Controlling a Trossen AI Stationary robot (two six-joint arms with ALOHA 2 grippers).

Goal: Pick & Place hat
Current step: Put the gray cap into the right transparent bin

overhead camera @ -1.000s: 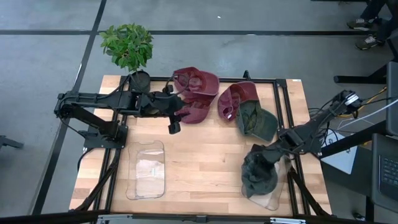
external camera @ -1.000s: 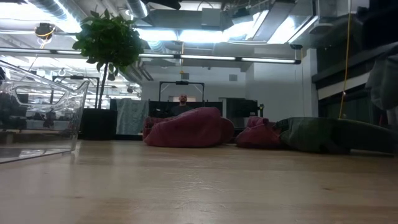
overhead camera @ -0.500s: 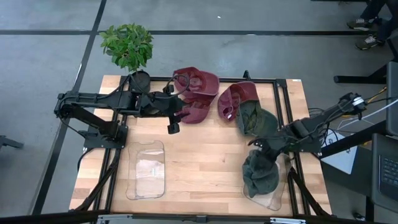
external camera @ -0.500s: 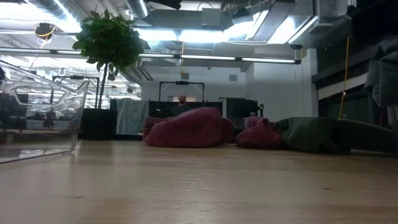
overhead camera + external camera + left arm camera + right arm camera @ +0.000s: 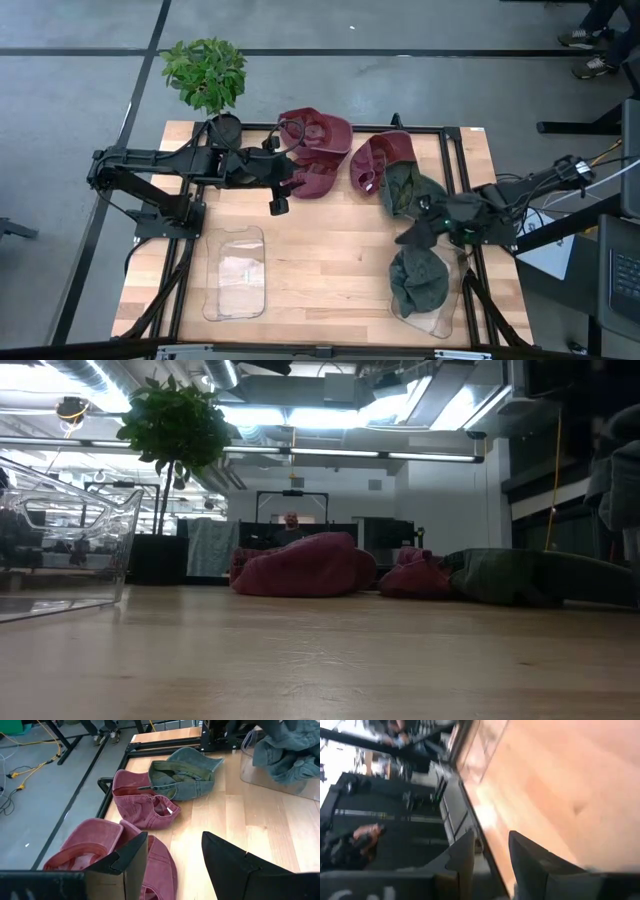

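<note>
Wooden counter (image 5: 330, 255), black frame along its edges. Potted plant (image 5: 207, 75) at the far left corner.

Two clear bins on the near half: left bin (image 5: 236, 272) holding nothing visible but its own base; right bin (image 5: 432, 318) at the near right, carrying a crumpled green hat (image 5: 417, 280) that drapes over its rim.

Four more hats along the far edge, all upturned. Large maroon hat (image 5: 318, 131) at far centre; second maroon hat (image 5: 312, 179) just in front, touching it. Third maroon hat (image 5: 381, 159) to the right, touching a green hat (image 5: 408, 192) that partly overlaps it; same pairing seen from the left wrist (image 5: 185, 772).

Left arm stretched across the far left of the counter. Left end effector (image 5: 279, 200) hanging just beside the second maroon hat, not touching; fingers (image 5: 235, 865) spread, nothing between them in the wrist view.

Right arm reaching in from the right edge. Right end effector (image 5: 411, 236) above bare counter between the far green hat and the binned green hat, clear of both. Fingers (image 5: 532, 860) parted by a narrow gap in the wrist view, nothing pinched.

Low view: maroon mounds (image 5: 300, 568) and green mound (image 5: 530, 578) on the far counter, left bin wall (image 5: 70, 540) at the edge.
</note>
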